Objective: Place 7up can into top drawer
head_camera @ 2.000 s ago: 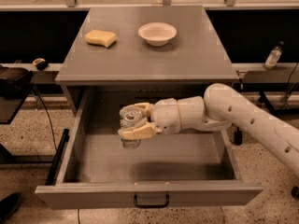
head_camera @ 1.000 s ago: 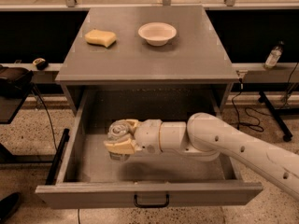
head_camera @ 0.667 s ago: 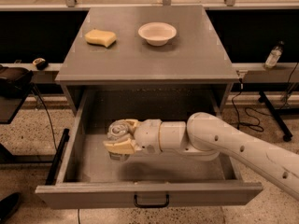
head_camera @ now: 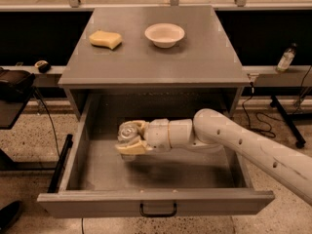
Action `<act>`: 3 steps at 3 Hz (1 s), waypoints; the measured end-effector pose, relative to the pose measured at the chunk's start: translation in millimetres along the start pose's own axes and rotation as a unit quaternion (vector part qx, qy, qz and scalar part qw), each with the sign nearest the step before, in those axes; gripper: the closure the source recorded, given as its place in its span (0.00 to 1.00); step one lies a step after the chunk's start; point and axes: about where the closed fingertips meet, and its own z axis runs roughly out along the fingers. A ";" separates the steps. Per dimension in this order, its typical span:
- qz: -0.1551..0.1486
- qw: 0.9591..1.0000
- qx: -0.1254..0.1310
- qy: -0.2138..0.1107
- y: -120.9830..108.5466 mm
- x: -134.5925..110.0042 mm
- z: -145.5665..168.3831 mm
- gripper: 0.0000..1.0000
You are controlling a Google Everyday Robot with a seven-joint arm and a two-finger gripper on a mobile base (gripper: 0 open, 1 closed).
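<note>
hand (head_camera: 130, 141) gripping 7up can (head_camera: 128, 130), can upright, inside open top drawer (head_camera: 156, 202) left of centre; drawer floor directly beneath.

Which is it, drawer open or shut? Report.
Open: drawer pulled out, floor showing; tool holds can inside it.

Silvery 7up can (head_camera: 127, 131), clasped by gripper (head_camera: 132, 137), inside open grey top drawer (head_camera: 97, 204)
</note>
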 end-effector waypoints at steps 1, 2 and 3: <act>-0.048 0.999 -0.008 0.015 -16.8 20.8 11.7 1.00; -0.057 0.998 -0.008 0.019 -19.3 23.9 14.5 0.85; -0.057 0.998 -0.008 0.019 -19.3 23.9 14.5 0.62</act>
